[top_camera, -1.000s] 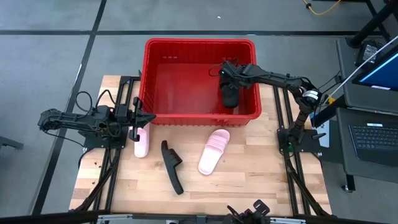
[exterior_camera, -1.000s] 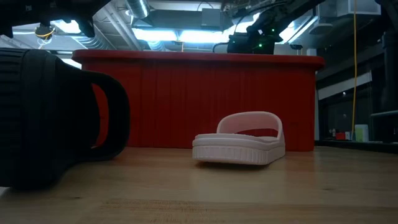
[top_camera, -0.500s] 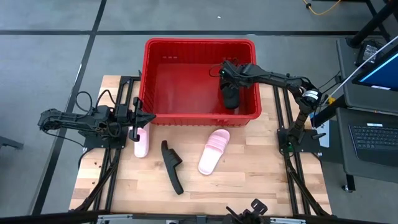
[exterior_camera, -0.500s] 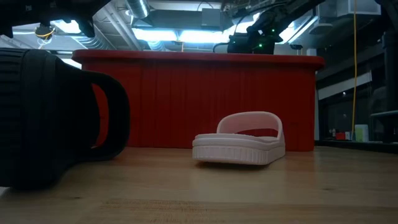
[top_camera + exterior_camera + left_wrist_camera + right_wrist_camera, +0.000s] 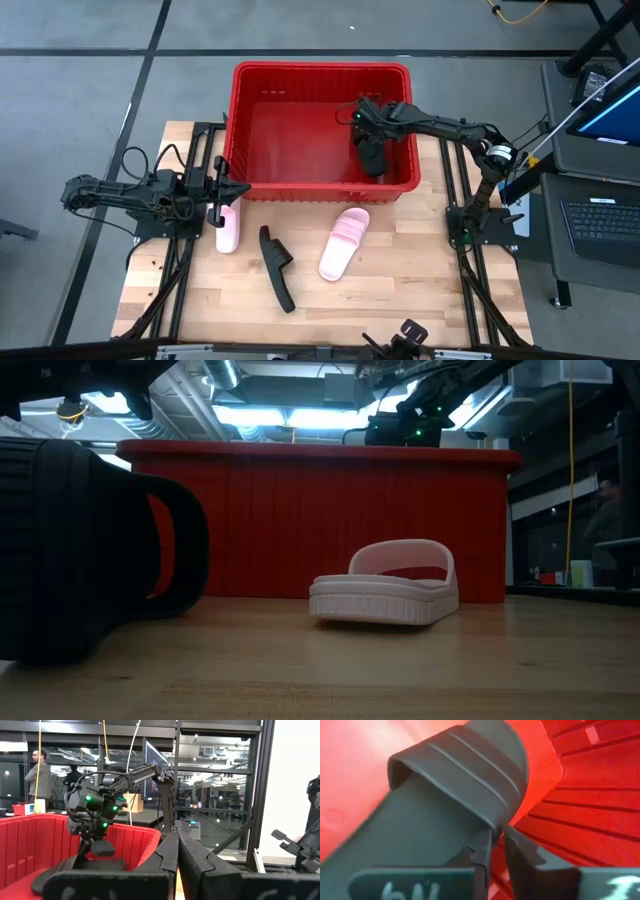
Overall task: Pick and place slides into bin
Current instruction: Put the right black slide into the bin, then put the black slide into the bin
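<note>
The right gripper (image 5: 368,128) is inside the large red slotted plastic bin (image 5: 320,72), near its right wall, with its fingers together on the edge of a black ribbed-strap slide sandal (image 5: 372,156). In the right wrist view the fingers pinch the sole just beside the strap, and the red floor of the bin shows below; whether the sandal already rests on that floor cannot be told.

Three slides remain on the wooden table (image 5: 420,290): a pale pink one (image 5: 344,242) in front of the bin, a black one (image 5: 277,266) to its left lying on its side, and a second pale pink one (image 5: 228,228) just under the left gripper (image 5: 222,188), which waits at the bin's front-left corner. The left wrist view shows its two fingers together, holding nothing.

These sandals look like light moulded foam — stiff enough to keep their shape, soft enough to give a little under the fingers, and not fragile. The ribbed strap probably offers the surest hold, since a finger can pass under its arch; the sole's rim also works, as here, though a sandal held there may swing. Dropping one into the bin should do no harm.
</note>
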